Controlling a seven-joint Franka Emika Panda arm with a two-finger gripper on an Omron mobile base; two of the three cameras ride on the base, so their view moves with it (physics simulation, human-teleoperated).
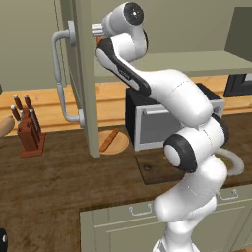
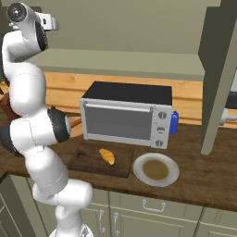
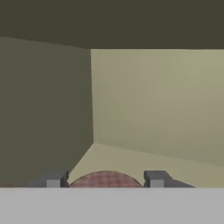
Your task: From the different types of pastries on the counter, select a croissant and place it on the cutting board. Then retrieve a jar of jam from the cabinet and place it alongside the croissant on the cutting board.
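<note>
Croissant (image 2: 107, 156) already on cutting board (image 2: 90, 162), on surface (image 2: 203, 180) in front of toaster oven (image 2: 127, 115). Arm reached up into cabinet (image 3: 153, 100) for jar of jam (image 3: 105, 179). Reddish lid sits between finger tips (image 3: 53, 179), jaws look clamped on jar from both sides, contact itself hidden. Jar on cabinet shelf, near corner. Next likely: lift, withdraw past open door (image 1: 81, 74).

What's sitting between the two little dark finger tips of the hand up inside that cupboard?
In the hand view, a round reddish jar lid sits between the hand's two fingertips, on the cabinet shelf. The jar's body is hidden below.
</note>
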